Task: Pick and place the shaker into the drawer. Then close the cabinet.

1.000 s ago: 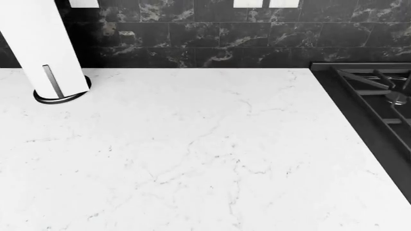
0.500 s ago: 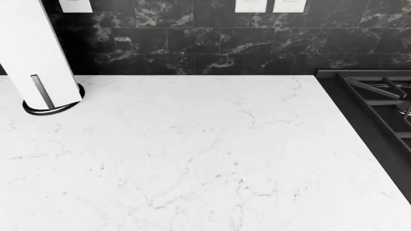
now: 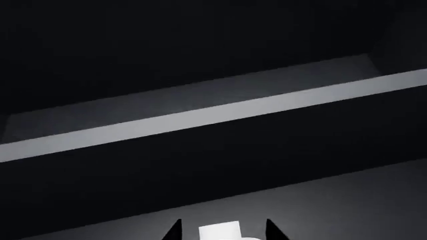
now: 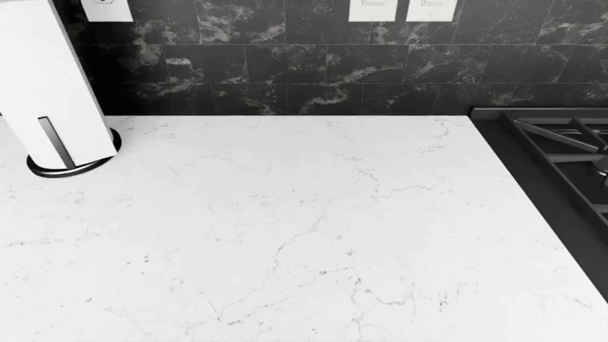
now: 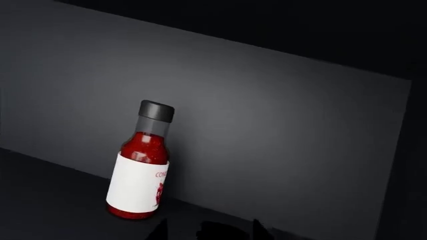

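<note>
Nowhere on the white marble countertop (image 4: 285, 235) is the shaker visible. Right gripper (image 5: 208, 231) hangs near a red sauce bottle (image 5: 141, 170); neither gripper's jaw state is readable. Best locate the shaker first.

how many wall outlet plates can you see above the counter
3, all cut off by the head view's top edge: one above the paper towel roll, two side by side. More may sit outside view.
</note>
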`<state>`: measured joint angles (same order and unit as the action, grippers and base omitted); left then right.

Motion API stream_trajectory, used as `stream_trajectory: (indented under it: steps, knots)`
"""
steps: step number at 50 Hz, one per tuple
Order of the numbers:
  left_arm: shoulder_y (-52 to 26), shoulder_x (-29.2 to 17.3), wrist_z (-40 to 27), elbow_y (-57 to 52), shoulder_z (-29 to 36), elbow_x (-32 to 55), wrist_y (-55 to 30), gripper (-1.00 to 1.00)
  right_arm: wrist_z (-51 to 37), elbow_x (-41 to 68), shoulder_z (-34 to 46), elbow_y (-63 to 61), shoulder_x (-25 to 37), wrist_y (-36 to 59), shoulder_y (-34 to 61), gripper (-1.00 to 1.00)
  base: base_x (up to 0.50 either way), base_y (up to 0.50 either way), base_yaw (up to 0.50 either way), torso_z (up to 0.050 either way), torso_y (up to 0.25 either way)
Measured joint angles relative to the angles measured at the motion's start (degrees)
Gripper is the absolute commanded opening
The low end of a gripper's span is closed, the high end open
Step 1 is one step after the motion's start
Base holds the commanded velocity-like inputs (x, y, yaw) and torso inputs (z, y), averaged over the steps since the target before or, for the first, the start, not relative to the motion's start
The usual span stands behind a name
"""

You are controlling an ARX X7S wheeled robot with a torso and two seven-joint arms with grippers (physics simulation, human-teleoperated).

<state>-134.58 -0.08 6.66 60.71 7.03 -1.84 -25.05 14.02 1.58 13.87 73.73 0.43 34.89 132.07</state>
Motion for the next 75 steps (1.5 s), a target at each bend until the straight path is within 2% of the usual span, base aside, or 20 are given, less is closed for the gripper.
stream_trajectory:
  steps: [7, 16, 25, 57, 61, 64, 70, 75]
  knots:
    - [-0.2, 0.0, 0.2, -1.1, 0.3, 0.0, 0.5, -1.0, -1.2, 0.8, -3.4, -0.7, 0.6, -2.5, 0.7, -1.0, 0.0, 0.0, 0.0, 0.0, 0.0]
    - [-0.3, 0.1, 0.6, -2.6, 0.6, 1.0, 0.4, -1.0, -6.9, 4.0, -10.1, -14.6, 2.1, -5.0, 2.0, -1.0, 0.0, 0.0, 0.0, 0.0, 0.0]
    - [-0.2, 0.1, 0.6, -2.4, 1.5, 2.6, 0.5, -1.0, -10.5, 4.3, -12.6, -21.9, 3.0, -8.9, 2.5, -1.0, -0.5, 0.0, 0.0, 0.0, 0.0]
    - [-0.4, 0.1, 1.2, 1.5, 3.7, 6.3, 1.3, -1.0, -10.1, 2.9, -14.1, -22.1, 2.8, -10.7, 2.9, -1.0, -0.47, 0.0, 0.0, 0.0, 0.0]
    - [-0.2, 0.0, 1.4, 3.6, 6.3, 9.0, 2.3, -1.0, -9.4, 4.1, -14.2, -28.7, 2.8, -5.0, -1.1, -1.0, 0.0, 0.0, 0.0, 0.0, 0.0]
    - [3.3, -1.2, 0.1, 0.0, 8.6, 12.5, -1.3, -1.0, -9.6, 5.8, -14.7, -39.7, 2.8, 3.1, -7.5, -1.0, 0.0, 0.0, 0.0, 0.0, 0.0]
    - [16.1, -5.4, -5.9, -21.6, 9.7, 20.0, -14.3, -1.0, -11.0, 9.8, -17.2, -67.5, 2.1, 20.5, -21.8, -1.0, 0.0, 0.0, 0.0, 0.0, 0.0]
    - [25.8, -7.6, -10.8, -39.8, 8.7, 25.6, -23.6, -1.0, -12.3, 12.9, -19.6, -85.3, 1.6, 31.6, -31.7, -1.0, 0.0, 0.0, 0.0, 0.0, 0.0]
